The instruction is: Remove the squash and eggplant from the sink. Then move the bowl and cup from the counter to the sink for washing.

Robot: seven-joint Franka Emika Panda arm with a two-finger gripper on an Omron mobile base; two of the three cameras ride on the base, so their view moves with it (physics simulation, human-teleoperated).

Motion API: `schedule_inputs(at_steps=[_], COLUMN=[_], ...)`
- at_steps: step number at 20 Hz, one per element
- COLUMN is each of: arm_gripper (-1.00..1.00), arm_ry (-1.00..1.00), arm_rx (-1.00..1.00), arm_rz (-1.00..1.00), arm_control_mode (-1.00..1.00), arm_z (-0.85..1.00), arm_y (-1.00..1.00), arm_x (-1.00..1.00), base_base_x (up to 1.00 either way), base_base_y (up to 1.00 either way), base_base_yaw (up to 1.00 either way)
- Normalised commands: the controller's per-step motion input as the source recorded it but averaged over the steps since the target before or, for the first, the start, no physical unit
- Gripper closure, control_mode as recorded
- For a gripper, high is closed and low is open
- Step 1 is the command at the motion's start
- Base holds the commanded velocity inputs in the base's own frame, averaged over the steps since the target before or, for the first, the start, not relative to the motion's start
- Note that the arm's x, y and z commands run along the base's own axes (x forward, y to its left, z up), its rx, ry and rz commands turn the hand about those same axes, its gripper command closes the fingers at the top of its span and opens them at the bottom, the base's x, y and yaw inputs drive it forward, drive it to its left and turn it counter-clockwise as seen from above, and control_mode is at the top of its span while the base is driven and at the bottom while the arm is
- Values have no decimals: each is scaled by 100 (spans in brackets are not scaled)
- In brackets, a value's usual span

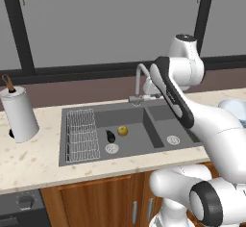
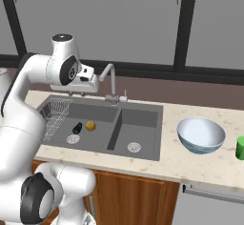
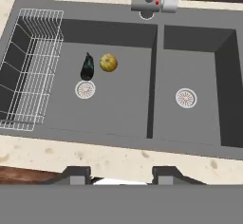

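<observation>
Beige speckled stone bench (image 2: pixel 200 164) runs across the front, w/ the dark grey rectangular double-basin sink (image 3: pixel 156 31) sunk in it. Nothing's moved yet by the look of it: both veg sit in the left basin, crockery up on the bench.

Wide round bowl (image 2: pixel 201 135), white inside & pale blue-grey outside, sits on the bench right of the sink, well apart from the basins. Prob the heaviest item: rigid, smooth, likely to chip if dropped. Best hold is judged to be the rim, one finger inside, one outside.

Small bright green tapered cup (image 2: pixel 240 148) is at the far right edge, just beside the bowl. Light, stiff; a pinch across the wall near the top should do, tho the taper could let it slip.

Robot's tool (image 3: pixel 121 174) hangs over the sink's near edge, fingers apart w/ nothing between them, i.e. open & empty.

Small round yellow-brown ribbed squash (image 3: pixel 108 62) rests on the left basin floor, just beside the small elongated near-black eggplant (image 3: pixel 87 67), both near the round drain (image 3: pixel 85 89). Squash: firm, light, will roll, so take it across the middle from above. Eggplant: glossy, prob slippery, so grip across the narrow width mid-body.
</observation>
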Motion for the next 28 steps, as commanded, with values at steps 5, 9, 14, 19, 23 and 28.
schedule_inputs(at_steps=[5,9,14,19,23,28], arm_gripper=[-100,-100,-100,-100,-100,-100], arm_ry=[-6,-3,-4,-2,-1,-3], arm_rx=[0,0,0,0,0,0], arm_rz=[3,4,5,3,1,0], arm_control_mode=[-100,-100,-100,-100,-100,-100], arm_z=[0,0,0,0,-1,-3], arm_y=[4,12,17,18,19,19], arm_x=[-7,-4,-1,0,0,0], base_base_x=[0,0,0,0,0,0], base_base_y=[0,0,0,0,0,0], base_base_yaw=[0,0,0,0,0,0])
